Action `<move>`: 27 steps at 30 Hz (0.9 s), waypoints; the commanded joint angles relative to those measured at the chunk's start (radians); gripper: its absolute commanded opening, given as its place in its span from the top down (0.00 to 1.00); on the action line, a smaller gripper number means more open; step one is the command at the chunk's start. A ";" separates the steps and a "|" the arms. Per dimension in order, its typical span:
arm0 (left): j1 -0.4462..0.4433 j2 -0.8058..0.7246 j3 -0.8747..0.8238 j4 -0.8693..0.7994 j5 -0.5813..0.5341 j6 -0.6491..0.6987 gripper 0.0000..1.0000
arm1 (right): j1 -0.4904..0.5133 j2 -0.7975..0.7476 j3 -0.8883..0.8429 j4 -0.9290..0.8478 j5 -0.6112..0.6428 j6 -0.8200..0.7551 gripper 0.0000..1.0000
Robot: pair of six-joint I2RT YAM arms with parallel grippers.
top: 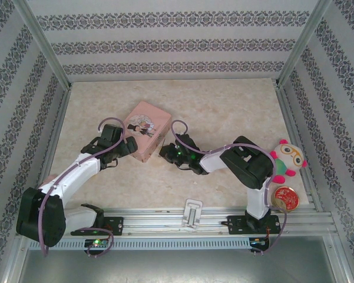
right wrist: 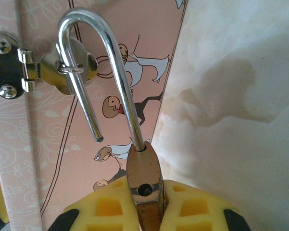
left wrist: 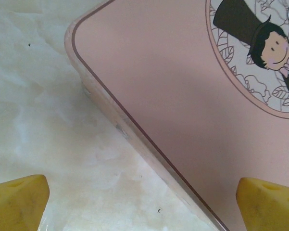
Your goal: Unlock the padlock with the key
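One tin [top: 146,132], padlock [right wrist: 144,174] on hasp [right wrist: 52,72]

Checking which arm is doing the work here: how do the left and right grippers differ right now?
The left gripper is open and empty; the right gripper is shut on the padlock. The left gripper spans a corner of the pink tin; the right gripper faces the tin's clasp, where the padlock's open shackle hooks through. Both have yellow pads.
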 commanded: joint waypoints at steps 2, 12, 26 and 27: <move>-0.007 0.006 -0.013 0.020 -0.017 0.012 0.01 | -0.023 0.001 -0.014 0.099 0.051 0.030 1.00; -0.006 0.007 -0.019 0.007 -0.015 0.034 0.01 | -0.028 0.017 -0.021 0.146 0.063 0.063 1.00; -0.006 -0.001 -0.020 0.003 -0.027 0.032 0.01 | -0.029 0.025 -0.017 0.159 0.056 0.069 1.00; -0.006 -0.002 -0.022 0.006 -0.027 0.030 0.01 | -0.029 0.025 -0.019 0.159 0.056 0.072 1.00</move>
